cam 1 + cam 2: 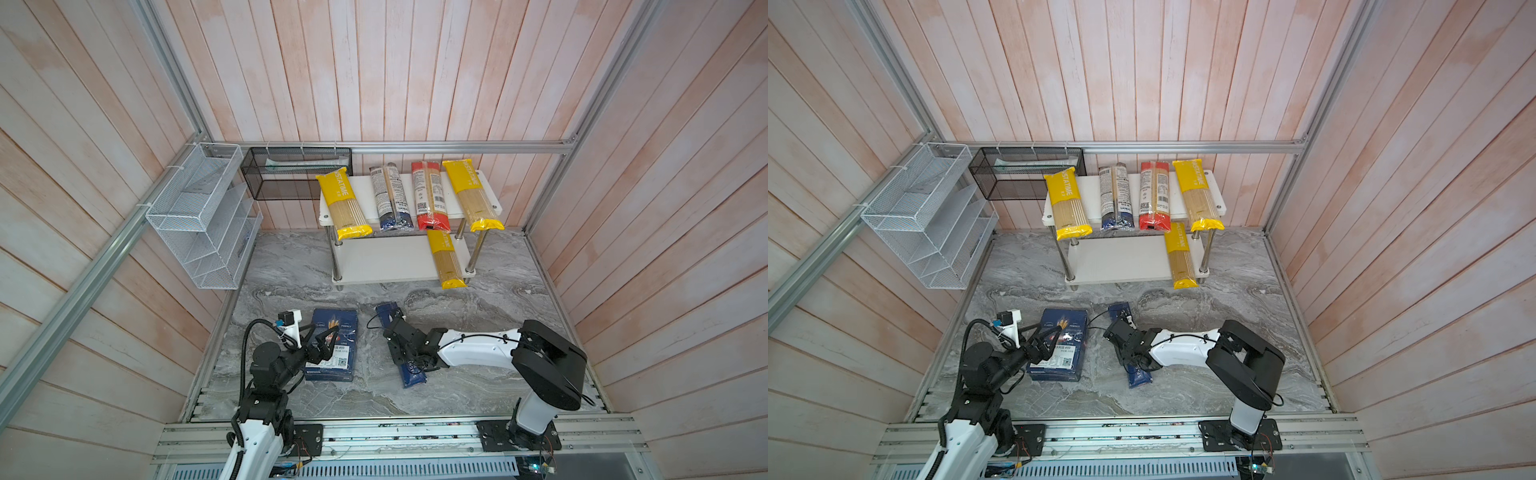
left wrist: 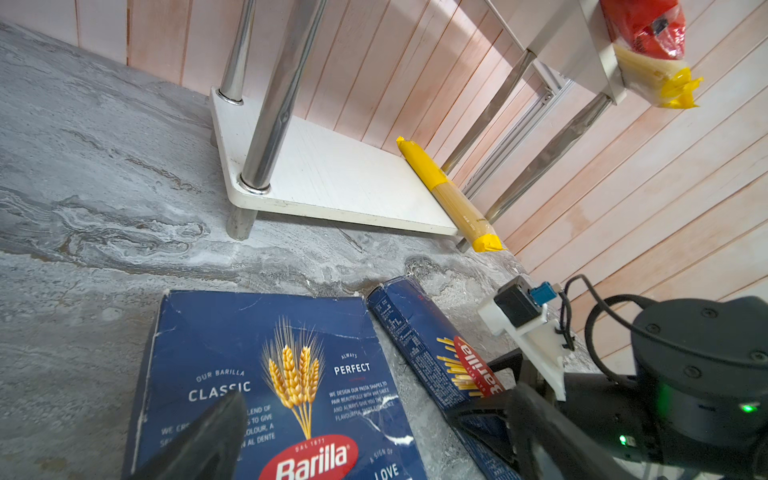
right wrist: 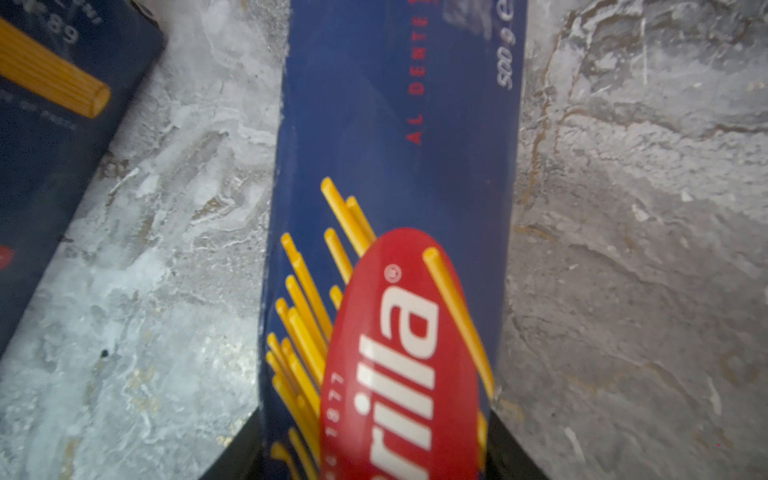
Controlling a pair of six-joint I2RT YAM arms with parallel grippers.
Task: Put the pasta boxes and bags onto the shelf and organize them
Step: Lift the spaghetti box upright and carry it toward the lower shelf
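Two dark blue Barilla pasta boxes lie on the grey marble floor. My left gripper hovers open over the wide box. The long narrow box is in my right gripper, which is closing on it, a jaw at each long side. On the shelf, the top board holds a yellow bag, a blue and clear bag, a red bag and another yellow bag. A third yellow bag lies on the lower board's right end.
A white wire rack hangs on the left wall, and a black mesh basket hangs at the back beside the shelf. Chrome posts join the shelf boards. Wood-panel walls and aluminium rails close in the floor.
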